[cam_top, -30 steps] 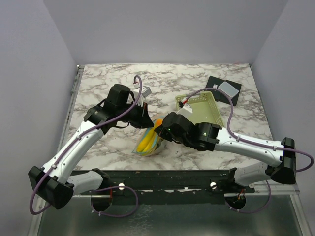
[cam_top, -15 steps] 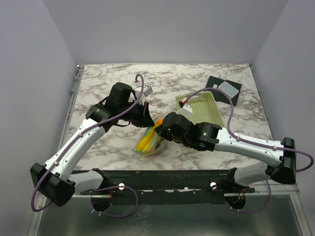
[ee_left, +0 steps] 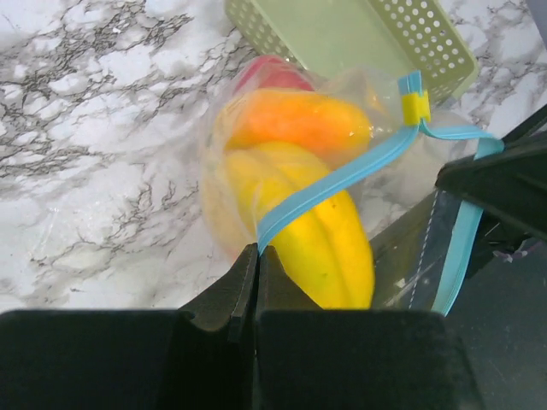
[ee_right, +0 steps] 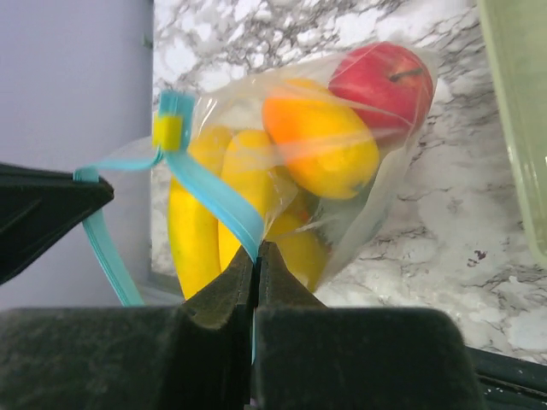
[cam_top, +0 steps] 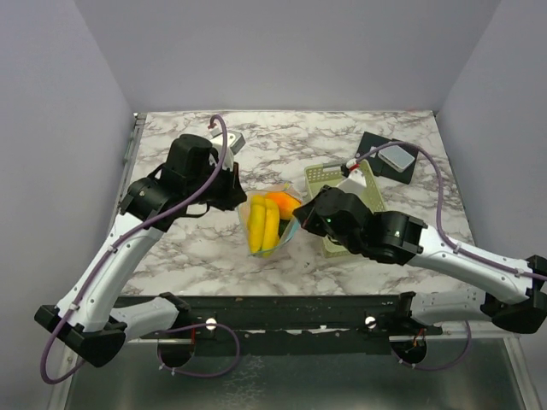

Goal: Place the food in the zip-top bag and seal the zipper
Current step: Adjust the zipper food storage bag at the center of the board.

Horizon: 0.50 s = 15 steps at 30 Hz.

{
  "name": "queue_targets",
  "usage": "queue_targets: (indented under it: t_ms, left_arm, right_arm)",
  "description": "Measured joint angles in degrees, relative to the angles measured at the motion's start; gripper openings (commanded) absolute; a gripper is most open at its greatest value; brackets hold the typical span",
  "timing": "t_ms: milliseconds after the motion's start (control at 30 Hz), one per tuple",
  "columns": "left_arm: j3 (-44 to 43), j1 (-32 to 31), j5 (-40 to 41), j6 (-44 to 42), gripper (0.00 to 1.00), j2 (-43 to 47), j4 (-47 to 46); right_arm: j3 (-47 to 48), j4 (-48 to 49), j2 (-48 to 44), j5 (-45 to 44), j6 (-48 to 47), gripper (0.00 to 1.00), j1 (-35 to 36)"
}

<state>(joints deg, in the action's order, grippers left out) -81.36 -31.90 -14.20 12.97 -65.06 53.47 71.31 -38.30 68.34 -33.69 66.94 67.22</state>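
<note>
Zip-top bag (cam_top: 272, 224), centre of top view: bananas (cam_top: 263, 226), orange piece (cam_top: 280, 203), red apple (ee_right: 382, 77) contained. Zipper (ee_left: 342, 175) pinched by left gripper (ee_left: 256, 254) and right gripper (ee_right: 255, 253), jaws closed tight.

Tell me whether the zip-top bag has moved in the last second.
Yes. In the top view the zip-top bag has shifted away from the table's near edge and slightly right, toward the green basket. Left claw and right claw grip the zipper.
</note>
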Motion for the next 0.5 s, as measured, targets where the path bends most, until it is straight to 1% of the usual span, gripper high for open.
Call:
queue_targets:
  t_ms: [100,167,333,433,500]
  left_arm:
    - [1.66,0.0,1.4,0.55,0.0,1.53,-0.48]
    - [5.29,-0.13,1.7,1.97,0.0,2.4,-2.51]
    - [16.59,-0.37,1.84,5.64,0.0,0.68,-8.74]
    - [17.81,-0.37,1.6,6.75,0.0,-0.37,-9.66]
    - [15.78,-0.37,1.27,6.8,0.0,-0.35,-9.46]
  right_arm:
    - [-2.1,0.42,-2.34,-0.09,-0.52,0.01,-2.54]
    - [-4.92,1.57,-2.62,0.37,-0.74,0.01,-4.72]
    - [-10.56,3.45,3.48,3.65,-1.86,0.01,-7.87]
    - [-10.49,3.43,6.36,5.46,-3.28,0.01,-8.09]
    - [-8.81,2.82,6.47,6.21,-4.59,0.01,-8.09]
